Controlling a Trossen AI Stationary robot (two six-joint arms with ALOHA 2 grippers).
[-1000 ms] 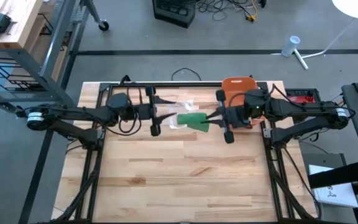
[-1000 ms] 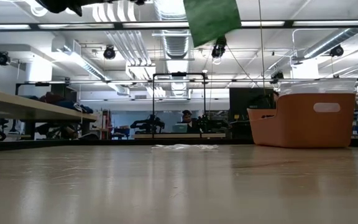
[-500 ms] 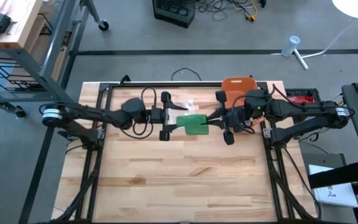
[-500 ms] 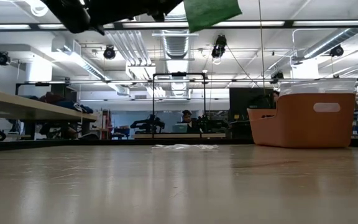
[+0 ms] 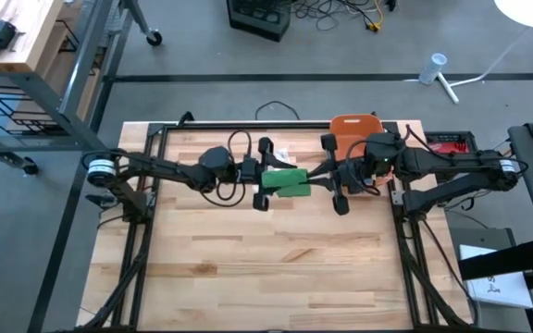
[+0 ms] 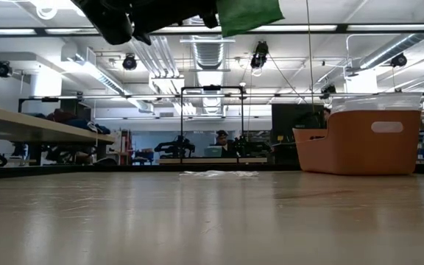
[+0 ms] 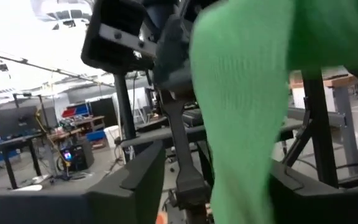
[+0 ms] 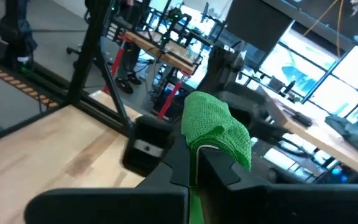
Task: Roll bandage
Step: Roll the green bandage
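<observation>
Held in the air just above centre of the high view, the green bandage (image 5: 287, 181) runs left to right between the two grippers. The right gripper (image 5: 318, 176) is clamped on its right end; the left gripper (image 5: 265, 179) straddles the left end, jaws partly apart — grip uncertain. The orange bin (image 5: 352, 127) sits just behind, clear.

Orange bin (image 5: 352, 124) at table's (image 5: 276, 268) far edge

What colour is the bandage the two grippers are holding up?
Green. The bandage shows best in the right wrist view, with a woven mesh texture.
</observation>
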